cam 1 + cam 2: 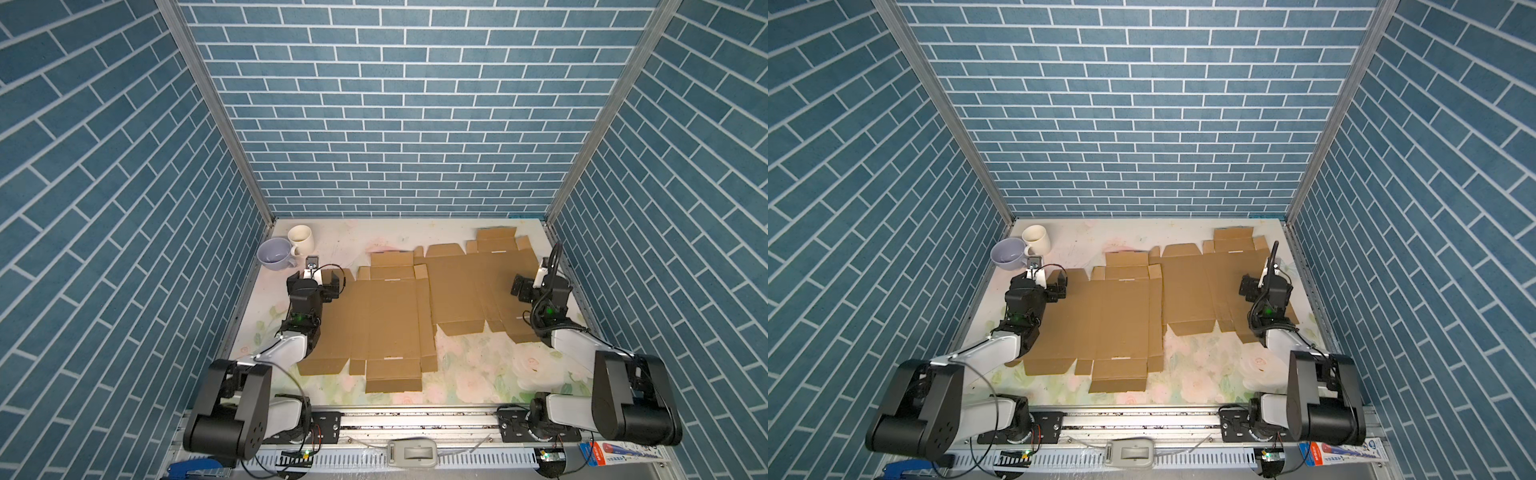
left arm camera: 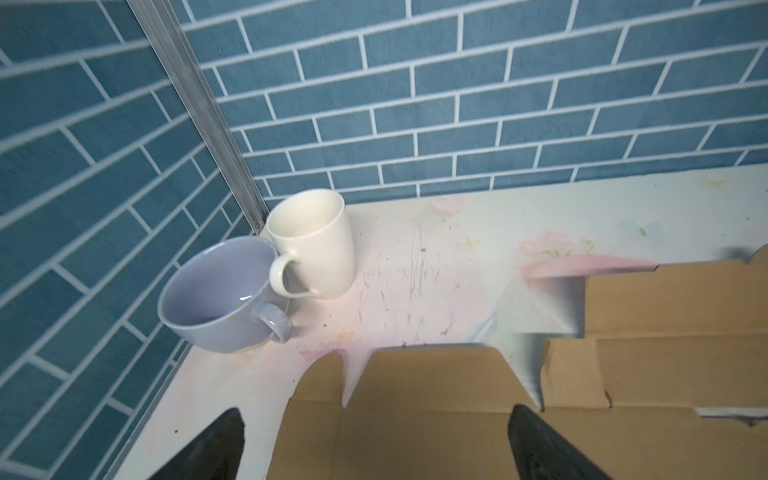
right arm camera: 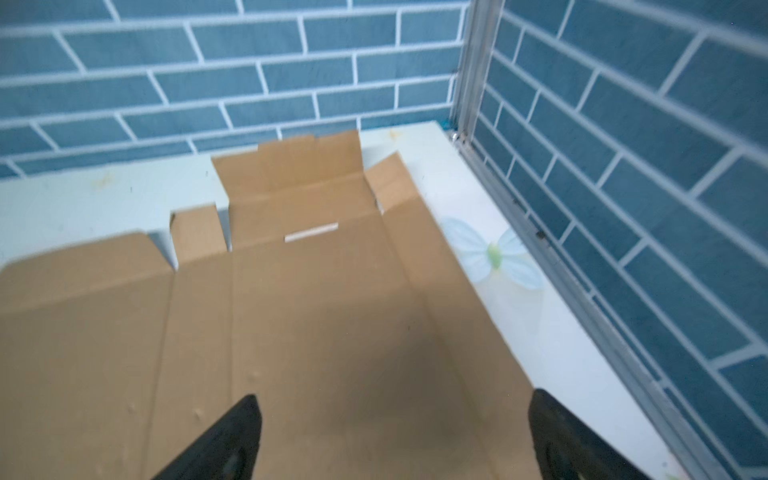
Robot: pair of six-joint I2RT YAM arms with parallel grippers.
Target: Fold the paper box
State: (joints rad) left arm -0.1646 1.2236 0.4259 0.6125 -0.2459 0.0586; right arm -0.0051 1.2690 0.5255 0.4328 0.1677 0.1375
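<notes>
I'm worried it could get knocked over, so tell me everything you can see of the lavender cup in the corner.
The lavender cup is wide and low, glossy like glazed ceramic, with faint speckles and a small loop handle. It stands upright and looks empty, in the far left corner of the table, beside the side wall. The cream mug stands close behind it with its handle at the lavender rim; whether they touch is unclear. Nothing grips it.

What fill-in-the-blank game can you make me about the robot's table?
The table holds ___ flat cardboard sheets. The cream mug and purple cup stand in the far ___ corner. The left gripper and right gripper both have their jaws ___.
Missing words: two, left, open.
</notes>
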